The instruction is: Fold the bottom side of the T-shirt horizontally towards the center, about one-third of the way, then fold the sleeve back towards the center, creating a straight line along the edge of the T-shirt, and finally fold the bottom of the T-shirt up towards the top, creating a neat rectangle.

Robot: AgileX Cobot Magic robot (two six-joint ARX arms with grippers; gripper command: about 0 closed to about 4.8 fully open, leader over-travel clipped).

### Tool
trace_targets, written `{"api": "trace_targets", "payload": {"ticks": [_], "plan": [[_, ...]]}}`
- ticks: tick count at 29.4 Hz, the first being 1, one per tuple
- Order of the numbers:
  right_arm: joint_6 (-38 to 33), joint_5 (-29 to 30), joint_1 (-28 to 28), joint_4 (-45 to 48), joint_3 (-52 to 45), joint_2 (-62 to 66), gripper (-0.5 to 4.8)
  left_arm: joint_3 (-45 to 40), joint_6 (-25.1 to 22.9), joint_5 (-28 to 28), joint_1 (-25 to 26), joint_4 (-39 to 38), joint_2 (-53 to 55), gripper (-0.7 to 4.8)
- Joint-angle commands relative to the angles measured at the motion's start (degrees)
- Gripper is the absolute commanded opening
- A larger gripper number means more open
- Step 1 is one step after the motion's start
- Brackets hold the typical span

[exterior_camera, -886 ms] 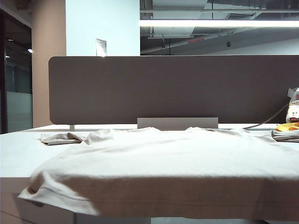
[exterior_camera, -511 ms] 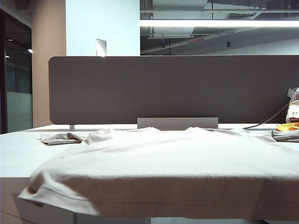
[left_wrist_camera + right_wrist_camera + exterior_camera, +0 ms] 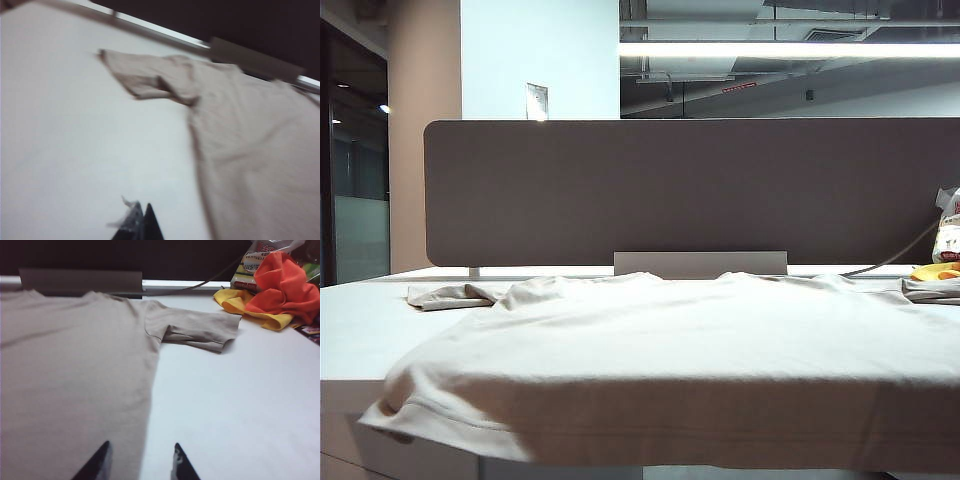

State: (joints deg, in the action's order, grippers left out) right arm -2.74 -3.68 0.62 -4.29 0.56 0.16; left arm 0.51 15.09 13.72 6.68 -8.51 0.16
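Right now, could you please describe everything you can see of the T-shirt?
The T-shirt is plain beige knit, spread flat and unfolded across the white desk, short sleeves out to both sides, collar toward the grey divider. Its stitched bottom hem hangs over the near desk edge. Neither tool touches it.

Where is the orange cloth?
In the right wrist view, the orange cloth lies on a yellow cloth at the desk's far right, just past the T-shirt sleeve.
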Motion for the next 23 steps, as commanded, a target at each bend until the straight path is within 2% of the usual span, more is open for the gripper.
{"api": "trace_targets", "payload": {"ticks": [1,4,9,17,23], "plan": [[-7.4,0.2,0.0,1.0,-0.1,0.0,0.73,0.0,1.1,4.2,0.0,-0.6,0.0,-0.03],[-9.6,0.3,0.1,-0.4,0.0,0.0,0.18,0.1,2.4,4.6,-0.1,-0.8,0.0,-0.03],[-11.2,1.0,0.0,-3.2,1.0,0.0,-0.05,0.9,2.4,4.6,-0.5,-3.0,0.9,-0.03],[-11.2,0.9,0.1,-4.9,6.4,2.1,-0.05,2.8,2.1,4.8,-5.2,-4.7,2.9,-0.03],[-11.2,0.9,0.1,-5.2,13.0,11.3,-0.05,5.3,2.6,1.8,-9.6,-7.1,2.9,-0.03]]}}
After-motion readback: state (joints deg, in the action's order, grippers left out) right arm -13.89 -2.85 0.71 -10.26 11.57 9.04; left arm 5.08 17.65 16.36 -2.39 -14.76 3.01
